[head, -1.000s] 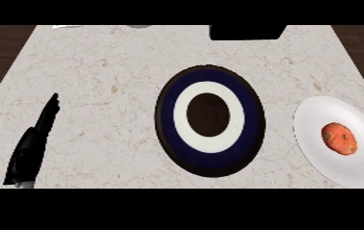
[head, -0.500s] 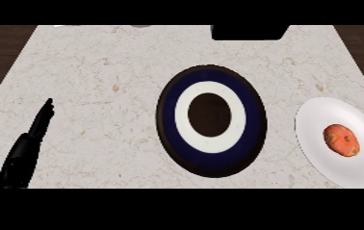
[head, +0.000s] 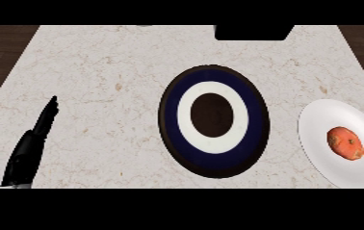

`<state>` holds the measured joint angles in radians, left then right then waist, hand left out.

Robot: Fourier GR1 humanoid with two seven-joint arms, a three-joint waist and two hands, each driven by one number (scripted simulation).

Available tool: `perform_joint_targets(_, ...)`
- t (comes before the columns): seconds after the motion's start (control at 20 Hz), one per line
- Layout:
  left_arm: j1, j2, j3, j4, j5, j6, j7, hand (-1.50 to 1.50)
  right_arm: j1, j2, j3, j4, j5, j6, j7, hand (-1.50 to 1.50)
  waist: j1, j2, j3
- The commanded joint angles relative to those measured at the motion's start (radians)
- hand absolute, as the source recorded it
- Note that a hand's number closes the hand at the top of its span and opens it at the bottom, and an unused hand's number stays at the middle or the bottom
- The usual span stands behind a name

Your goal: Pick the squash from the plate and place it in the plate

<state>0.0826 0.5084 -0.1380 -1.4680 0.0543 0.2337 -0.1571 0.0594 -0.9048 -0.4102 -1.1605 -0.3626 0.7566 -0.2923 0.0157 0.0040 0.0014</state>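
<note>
An orange squash (head: 344, 144) lies on a white plate (head: 320, 133) at the right edge of the head view. In the middle of the counter sits a dark blue plate (head: 213, 121) with a white ring and a dark centre, nothing on it. My left hand (head: 30, 147) shows at the lower left, fingers straight and pointing up, far from both plates. My right hand is out of view.
A black object (head: 253, 31) sits at the counter's far edge, above the blue plate. The light marbled counter (head: 107, 80) stretches between my left hand and the blue plate. Dark floor shows at the far left and right corners.
My left hand has stayed in about the same place. The plates and the squash have stayed where they were.
</note>
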Motion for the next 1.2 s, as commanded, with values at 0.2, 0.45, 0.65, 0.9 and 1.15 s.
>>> perform_joint_targets(0.2,-0.043,-0.032,-0.007,-0.005,-0.048,0.01,0.033,0.0,-0.156,-0.055,0.155,0.155,0.263,0.073,-0.08,-1.5,0.005,0.0,0.001)
perform_joint_targets(0.45,-0.042,-0.016,0.045,0.076,-0.018,-0.056,-0.028,0.0,-0.244,-0.011,0.275,0.139,0.394,0.013,-0.061,-1.5,0.004,0.001,-0.001)
perform_joint_targets(0.65,-0.012,-0.02,0.041,-0.024,-0.027,-0.044,0.042,0.0,-0.251,-0.007,0.363,0.204,0.548,-0.022,-0.187,-1.5,0.007,-0.001,0.001)
perform_joint_targets(0.9,-0.032,-0.033,0.063,-0.004,-0.039,-0.062,0.039,0.0,-0.309,0.005,0.42,0.367,0.659,-0.062,-0.36,-1.5,0.0,0.0,0.0)
perform_joint_targets(1.15,0.003,-0.061,0.063,0.012,-0.066,-0.055,0.0,0.0,-0.319,0.035,0.477,0.374,0.685,-0.074,-0.371,-1.5,-0.003,-0.002,0.0)
